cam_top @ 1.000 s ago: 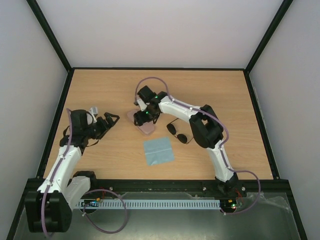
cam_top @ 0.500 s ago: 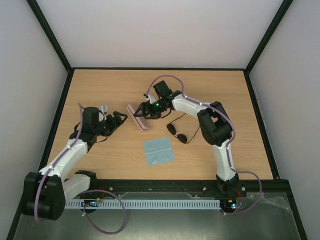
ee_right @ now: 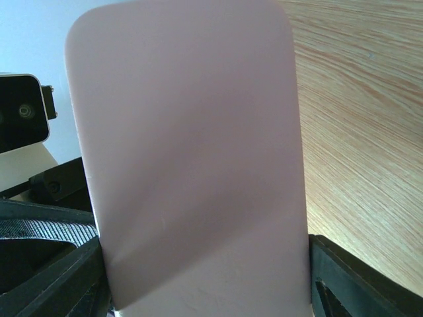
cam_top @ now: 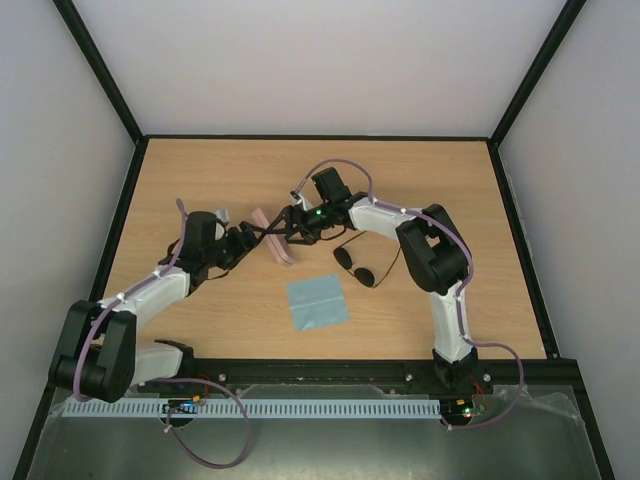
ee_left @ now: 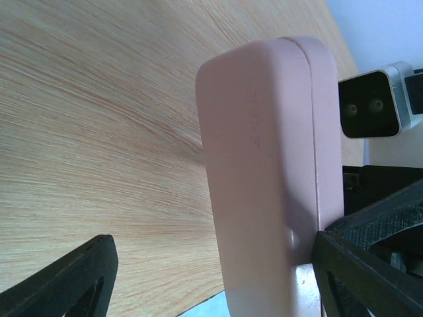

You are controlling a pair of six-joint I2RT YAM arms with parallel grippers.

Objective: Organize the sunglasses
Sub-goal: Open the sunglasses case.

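**Top view.** My left hand [cam_top: 250,240] has swung in from the left to meet the pink case [cam_top: 272,238], which my right hand [cam_top: 290,228] pinches on edge. The sunglasses [cam_top: 358,265] lie untouched on the table [cam_top: 200,180], apart to the right, near the blue cloth [cam_top: 317,302].

**Left wrist view.** The fingers are spread but narrowing; one touches the case, the other stands clear.

**Right wrist view.** The case sits clamped between both fingers. I judge that a two-handed opening is being set up.

Pale pink case [ee_right: 192,145], light blue cloth [cam_top: 317,302], dark-lensed sunglasses [cam_top: 357,266], light wood-grain table [cam_top: 430,180], white-and-black arms [cam_top: 378,214].
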